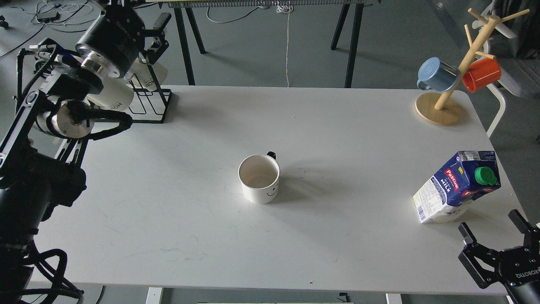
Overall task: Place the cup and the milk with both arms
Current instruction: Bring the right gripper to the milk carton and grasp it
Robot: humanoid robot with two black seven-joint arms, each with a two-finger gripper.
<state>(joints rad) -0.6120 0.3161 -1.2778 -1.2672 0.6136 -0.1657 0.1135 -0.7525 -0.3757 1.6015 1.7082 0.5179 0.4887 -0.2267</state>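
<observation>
The cup, white with a smiley face and a black handle at its back, stands upright near the middle of the white table. The milk, a blue and white carton with a green cap, stands at the right edge. My right gripper is open and empty at the bottom right corner, just in front of the milk and apart from it. My left gripper is raised at the far left, above the mug rack, with its fingers apart and nothing between them.
A black wire rack with ribbed white mugs stands at the back left, under my left arm. A wooden mug tree with a blue mug and a red mug stands at the back right.
</observation>
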